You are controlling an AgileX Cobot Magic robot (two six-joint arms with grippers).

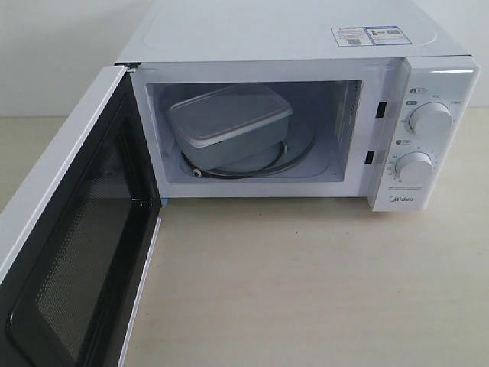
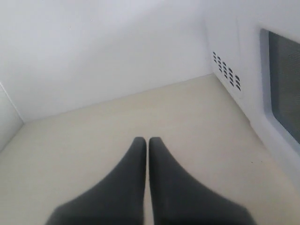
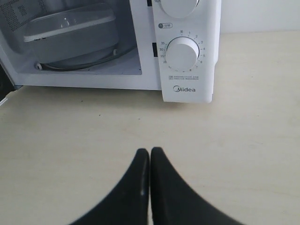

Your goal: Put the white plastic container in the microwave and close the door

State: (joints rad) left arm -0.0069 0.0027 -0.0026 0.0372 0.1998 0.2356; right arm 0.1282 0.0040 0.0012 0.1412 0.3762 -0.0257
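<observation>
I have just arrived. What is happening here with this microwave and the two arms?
The white plastic container is already inside the microwave, with its lid on. The door stands wide open, so closing it is the step not yet done. Nothing is being handled right now: the left tool and the right tool are both shut and empty, above the table. The right one faces the lower dial.

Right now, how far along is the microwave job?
Done: the white plastic container sits inside the microwave on the turntable. In hand: nothing; the left claw and right claw are both shut and empty, outside the cavity. Left: the door stands wide open and needs swinging shut.
</observation>
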